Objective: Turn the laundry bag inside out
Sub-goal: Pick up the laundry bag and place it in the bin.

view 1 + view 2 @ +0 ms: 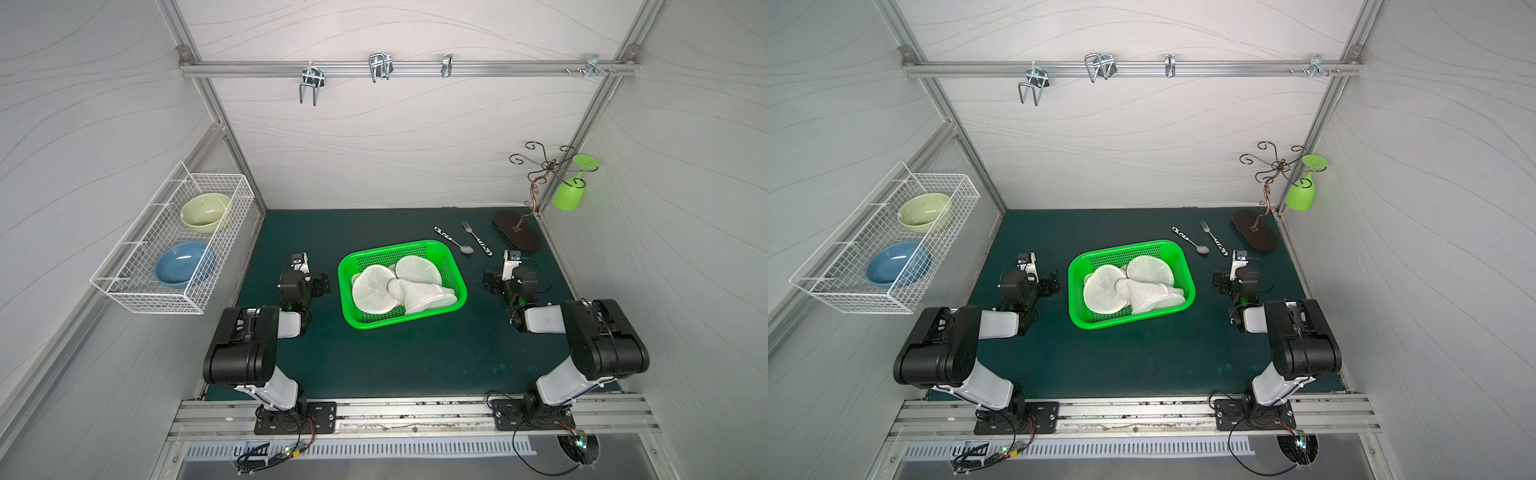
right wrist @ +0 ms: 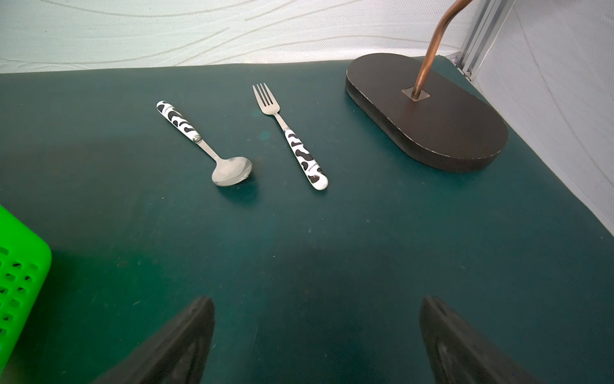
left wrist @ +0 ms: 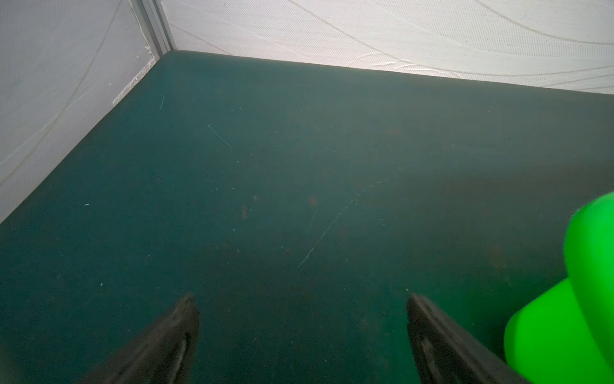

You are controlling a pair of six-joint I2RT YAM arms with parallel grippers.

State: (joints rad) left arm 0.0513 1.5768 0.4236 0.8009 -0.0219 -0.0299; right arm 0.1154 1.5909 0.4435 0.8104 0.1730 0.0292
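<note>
A white mesh laundry bag [image 1: 419, 293] [image 1: 1148, 295] lies crumpled in a green plastic basket [image 1: 399, 245] [image 1: 1125, 245] at the middle of the dark green table, among round white mesh panels. My left gripper [image 1: 305, 276] [image 1: 1034, 276] rests just left of the basket, open and empty [image 3: 301, 299], with the basket's corner [image 3: 584, 299] close beside one finger. My right gripper [image 1: 505, 276] [image 1: 1233, 276] rests to the right of the basket [image 2: 20, 266], also open with only bare mat between its fingers [image 2: 318, 301]. The bag does not show in either wrist view.
A spoon [image 2: 206, 146] and a fork [image 2: 292, 139] with cow-print handles lie behind the right gripper. A dark oval stand base [image 2: 432, 119] holds a copper rack with a green glass [image 1: 569, 193]. A wire rack [image 1: 124, 286] with two bowls hangs on the left wall.
</note>
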